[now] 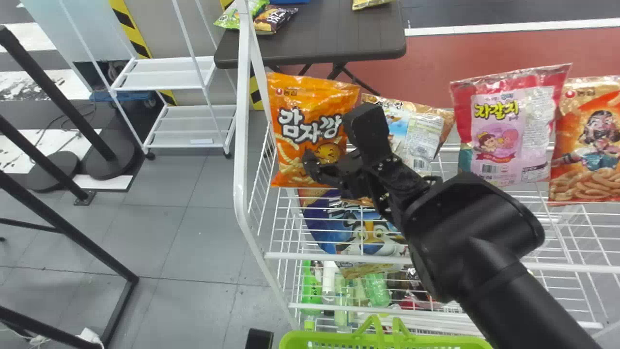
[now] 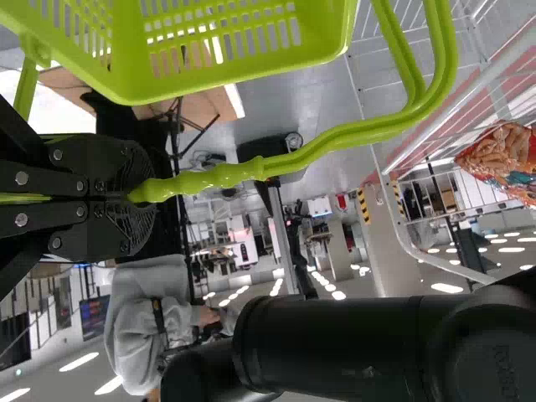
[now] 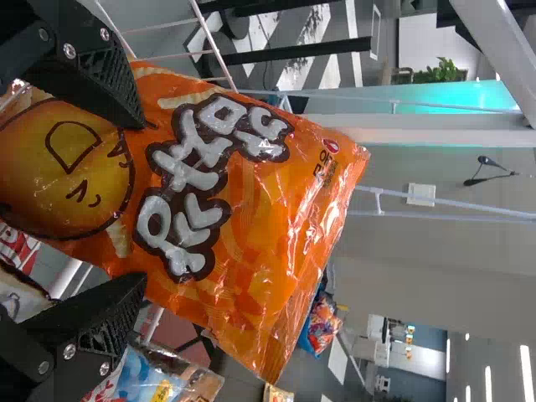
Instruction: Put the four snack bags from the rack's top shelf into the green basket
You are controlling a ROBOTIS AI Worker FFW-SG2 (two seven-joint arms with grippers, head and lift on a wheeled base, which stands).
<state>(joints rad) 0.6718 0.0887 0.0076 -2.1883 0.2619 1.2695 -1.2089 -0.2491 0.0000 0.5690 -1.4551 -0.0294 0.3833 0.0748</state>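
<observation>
White rack [image 1: 240, 121], green basket [image 2: 209, 90], orange snack bag [image 1: 310, 126] between spread fingers

Cut off below in the head view, the basket hangs by the handle [image 2: 226, 173] the left gripper [image 2: 142, 194] pinches; the orange bag, on the top shelf [image 1: 334, 257], looks light, slippery, crushable, best squeezed softly mid-body by the open right gripper [image 3: 143, 201]; the right arm [image 1: 474, 228] partly masks its neighbour [image 1: 416, 140].

The right pincer [image 1: 335, 144] hovers before the orange snack bag [image 1: 312, 99]
</observation>
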